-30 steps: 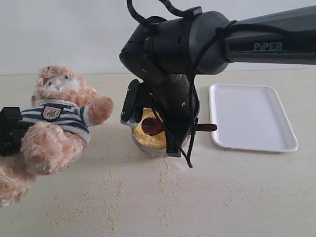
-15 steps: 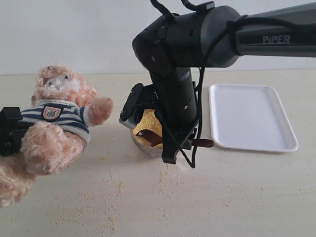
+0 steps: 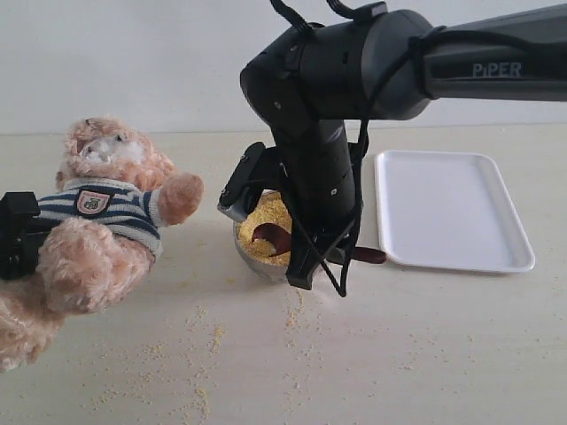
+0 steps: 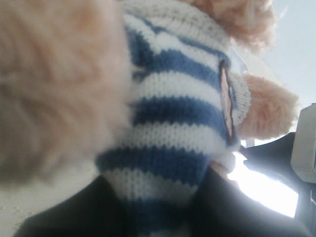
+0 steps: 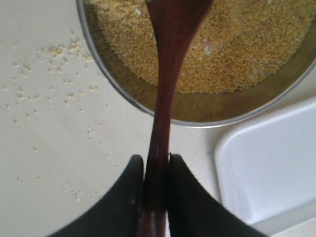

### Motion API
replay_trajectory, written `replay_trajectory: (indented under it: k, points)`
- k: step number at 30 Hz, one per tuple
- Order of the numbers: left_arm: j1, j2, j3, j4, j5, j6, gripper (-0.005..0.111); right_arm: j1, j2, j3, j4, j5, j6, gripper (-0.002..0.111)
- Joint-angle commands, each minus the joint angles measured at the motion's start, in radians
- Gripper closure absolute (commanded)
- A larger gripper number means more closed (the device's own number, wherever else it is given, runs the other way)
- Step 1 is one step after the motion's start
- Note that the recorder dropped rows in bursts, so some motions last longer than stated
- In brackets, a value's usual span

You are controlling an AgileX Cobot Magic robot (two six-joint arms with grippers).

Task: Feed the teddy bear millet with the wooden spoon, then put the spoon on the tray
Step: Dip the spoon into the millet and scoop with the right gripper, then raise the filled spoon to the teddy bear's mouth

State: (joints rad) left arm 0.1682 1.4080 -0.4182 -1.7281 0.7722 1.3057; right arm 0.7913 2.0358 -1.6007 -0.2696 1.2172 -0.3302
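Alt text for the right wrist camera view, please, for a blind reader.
Black right gripper clamps the handle of a dark reddish-brown wooden spoon whose head reaches into a round metal bowl of yellow millet. Loose grains dot the pale table; a white tray edges in.

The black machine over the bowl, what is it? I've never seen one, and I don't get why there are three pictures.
It is a robot arm, one of two. The wide picture is from a camera off the arms; the two close-ups come from a camera on each wrist. The right gripper pinches a wooden spoon by its handle, its scoop over the millet in a metal bowl. The left gripper holds a teddy bear by its striped shirt. A white tray lies beside the bowl, and loose grains dot the table.
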Motion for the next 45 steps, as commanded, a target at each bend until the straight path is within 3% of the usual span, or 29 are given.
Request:
replay_trajectory:
  k: [1, 10, 23, 33, 35, 40, 45]
  points:
    - [-0.003, -0.004, -0.001, -0.016, 0.016, 0.002, 0.102, -0.06, -0.014, -0.004, 0.081, 0.004, -0.001, 0.108]
    - [-0.003, -0.004, -0.001, -0.016, 0.014, 0.006, 0.102, -0.144, -0.046, -0.004, 0.227, 0.004, -0.056, 0.108]
    - [-0.003, -0.004, 0.095, -0.01, 0.016, 0.006, 0.102, -0.144, -0.193, -0.004, 0.32, 0.004, -0.071, 0.108]
    - [-0.003, -0.004, 0.164, -0.016, 0.058, 0.014, 0.102, -0.144, -0.246, -0.004, 0.499, 0.004, -0.073, 0.108]
    - [-0.02, -0.004, 0.164, -0.016, 0.081, 0.022, 0.102, -0.144, -0.246, -0.004, 0.514, 0.004, -0.078, 0.108]
    - [-0.142, -0.004, 0.162, -0.016, 0.014, 0.03, 0.102, -0.106, -0.246, -0.004, 0.575, -0.016, -0.131, 0.108]
    - [-0.154, -0.004, 0.15, -0.016, 0.008, 0.033, 0.102, -0.031, -0.246, -0.004, 0.512, -0.079, -0.149, 0.108]
